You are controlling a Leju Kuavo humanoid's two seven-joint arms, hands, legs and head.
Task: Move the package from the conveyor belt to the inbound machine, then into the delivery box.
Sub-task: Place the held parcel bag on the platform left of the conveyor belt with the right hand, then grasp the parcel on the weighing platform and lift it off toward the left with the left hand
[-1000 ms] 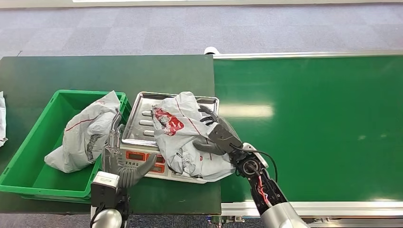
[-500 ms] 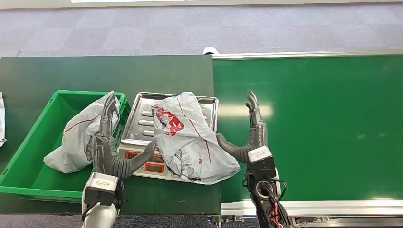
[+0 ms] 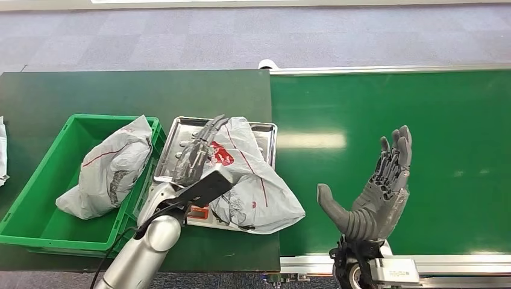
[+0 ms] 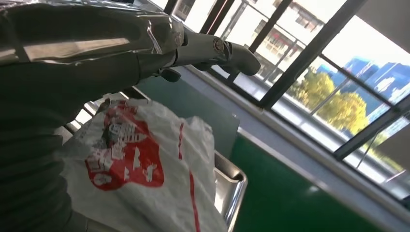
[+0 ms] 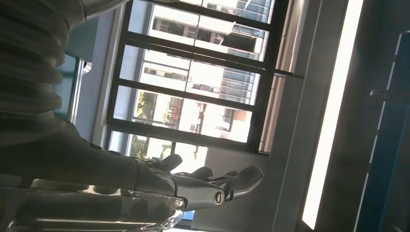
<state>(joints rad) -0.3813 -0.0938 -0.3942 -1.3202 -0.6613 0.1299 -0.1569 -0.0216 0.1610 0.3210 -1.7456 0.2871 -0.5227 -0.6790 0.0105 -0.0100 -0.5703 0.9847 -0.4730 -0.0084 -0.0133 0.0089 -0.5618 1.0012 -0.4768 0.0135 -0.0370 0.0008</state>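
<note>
A crumpled white plastic package (image 3: 247, 177) with a red print lies on the steel tray of the inbound machine (image 3: 265, 133), its lower end hanging over the machine's front. In the left wrist view the same package (image 4: 145, 179) sits just under my hand. My left hand (image 3: 196, 158) reaches over the package's left side with fingers stretched flat and apart, holding nothing. My right hand (image 3: 376, 192) is raised over the green conveyor belt (image 3: 422, 120), palm sideways, fingers spread, empty. A second white package (image 3: 108, 168) lies in the green delivery box (image 3: 36, 192).
The machine's red digit display (image 3: 200, 212) faces the table's front edge. The dark green table (image 3: 120, 90) extends behind the box and the machine. Another white bag (image 3: 3, 150) pokes in at the far left edge. Grey carpet lies beyond.
My left hand swung from beside the machine's front to over the package. My right hand let go of the package earlier and has now moved right, away over the belt, opening wide.
</note>
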